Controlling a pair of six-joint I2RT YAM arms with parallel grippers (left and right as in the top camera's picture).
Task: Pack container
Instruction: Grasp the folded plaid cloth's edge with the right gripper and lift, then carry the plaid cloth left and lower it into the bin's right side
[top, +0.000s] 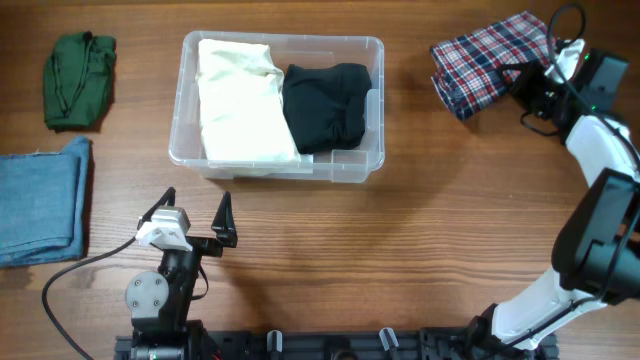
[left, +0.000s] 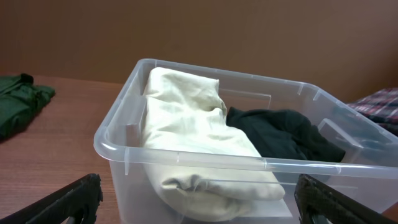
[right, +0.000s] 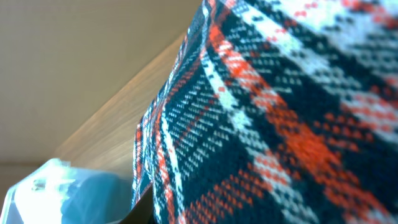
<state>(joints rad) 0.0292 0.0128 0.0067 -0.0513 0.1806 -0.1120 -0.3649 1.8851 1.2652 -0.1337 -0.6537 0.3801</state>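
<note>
One container (top: 300, 38) lies just ahead of the left claw's (top: 196, 196) spread jaws.

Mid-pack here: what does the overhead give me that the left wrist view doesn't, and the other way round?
Overhead only: the folded denim at far left, and the right gripper at the right edge of the plaid cloth. Left wrist only: a low side look through the near wall of the container, where the cream garment bulges against it. Both: the container, the cream garment beside the black garment, the green garment off to the left, part of the plaid cloth, and the open left gripper.
</note>
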